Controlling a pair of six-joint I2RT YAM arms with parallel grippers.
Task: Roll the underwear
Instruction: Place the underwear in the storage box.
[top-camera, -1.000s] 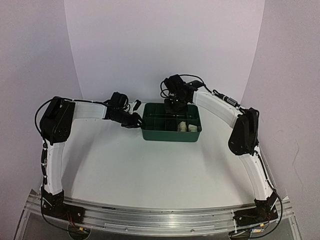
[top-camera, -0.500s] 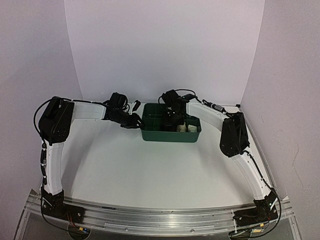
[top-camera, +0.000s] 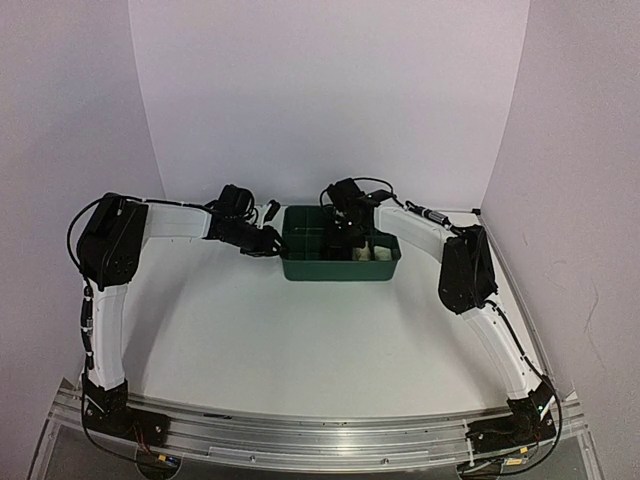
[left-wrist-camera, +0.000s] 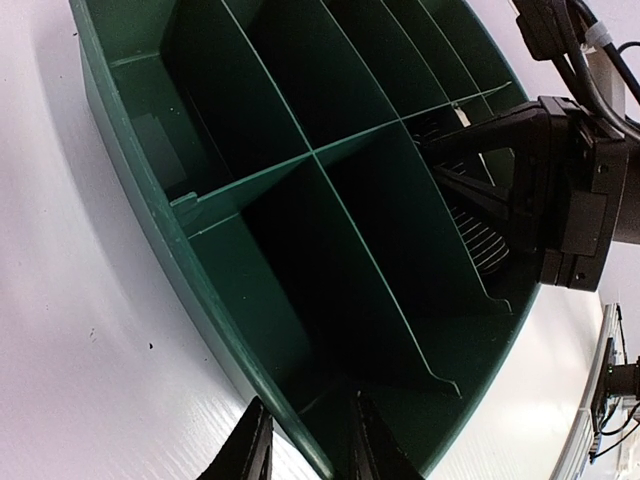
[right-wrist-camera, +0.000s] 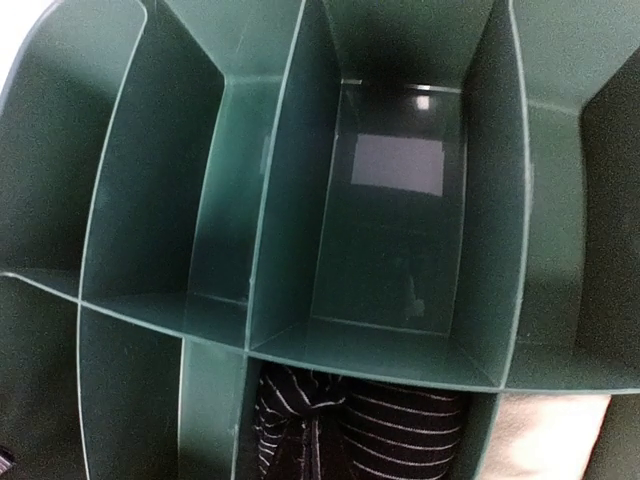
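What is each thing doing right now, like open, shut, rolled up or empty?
Left gripper: shut on the green tray's side wall.
Right gripper: shut, low over the tray.
Green tray: upright, most compartments empty.
Dark striped underwear: rolled, in a compartment.
Cream underwear: rolled, in the next compartment.

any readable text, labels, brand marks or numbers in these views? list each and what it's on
No readable text in any view.
Green tray: no lettering visible.
Grey patch on a compartment floor: blank.
Black striped cloth: stripes only, no tag seen.
Left arm and right arm: any markings too small to read.
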